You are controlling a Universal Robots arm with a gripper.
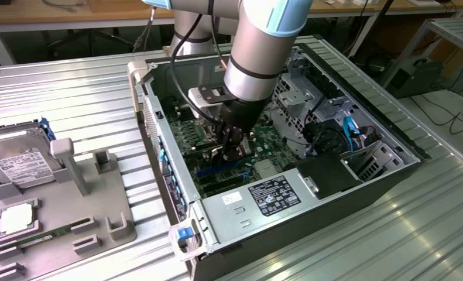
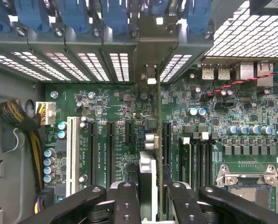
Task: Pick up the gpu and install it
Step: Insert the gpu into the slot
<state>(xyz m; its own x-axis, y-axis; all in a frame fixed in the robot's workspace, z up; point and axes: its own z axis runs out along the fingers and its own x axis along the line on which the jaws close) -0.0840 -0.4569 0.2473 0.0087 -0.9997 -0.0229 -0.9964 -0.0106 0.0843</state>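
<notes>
My gripper (image 1: 233,150) reaches down into the open computer case (image 1: 387,170), just above the green motherboard (image 1: 274,143). In the wrist view the gpu (image 2: 156,140) stands edge-on as a thin dark card. Its silvery bracket end (image 2: 150,74) sits against the rear slot openings of the case. The gripper (image 2: 154,201) is shut on the card, with one black finger (image 2: 127,200) on each side. The card's lower edge lines up over a long black expansion slot (image 2: 167,140) on the motherboard. Whether it is seated in the slot I cannot tell.
A power supply (image 1: 274,196) fills the case's near end, with drive cages (image 1: 371,161) on the exterior view's right. A grey fixture (image 1: 59,216) beside the case holds a hard drive (image 1: 16,159) and a green memory stick (image 1: 40,239). Blue latches (image 2: 115,14), a cable bundle (image 2: 22,121) and the CPU socket (image 2: 244,184) surround the slots.
</notes>
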